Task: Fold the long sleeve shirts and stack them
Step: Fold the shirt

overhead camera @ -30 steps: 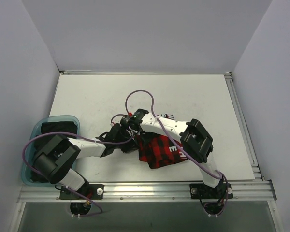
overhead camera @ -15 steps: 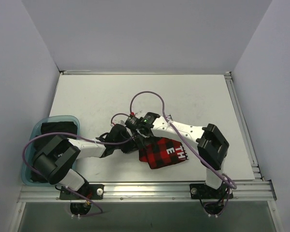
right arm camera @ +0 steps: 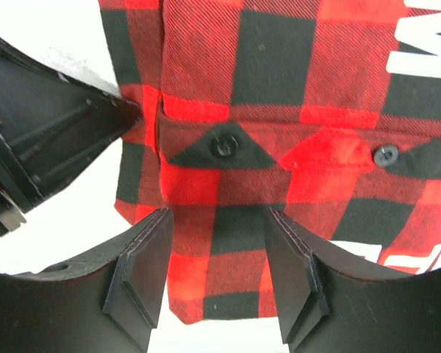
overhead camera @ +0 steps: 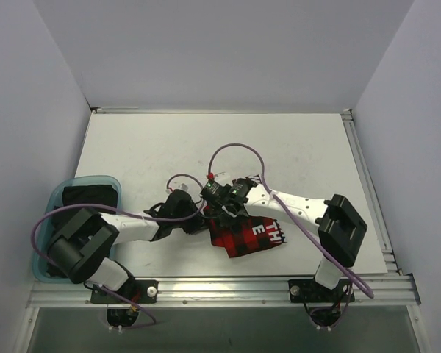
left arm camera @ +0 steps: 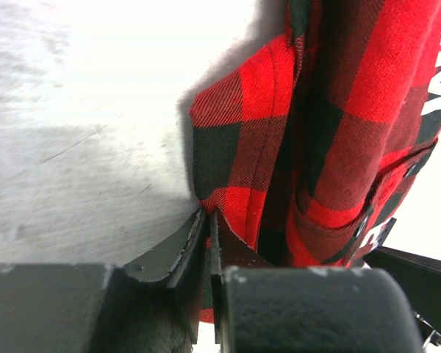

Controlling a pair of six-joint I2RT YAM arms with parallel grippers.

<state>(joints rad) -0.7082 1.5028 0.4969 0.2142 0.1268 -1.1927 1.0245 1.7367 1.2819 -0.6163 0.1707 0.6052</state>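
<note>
Over shirt [overhead camera: 246, 237], right tool [right arm camera: 219, 217] shifted right.

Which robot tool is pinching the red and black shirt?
The left tool: its jaws are shut on the edge of the shirt. The right tool only has its jaws apart above the shirt.

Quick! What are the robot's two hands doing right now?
Left end effector: closed, pinching the edge of the shirt.
Right end effector: open above the shirt, gripping nothing.
</note>
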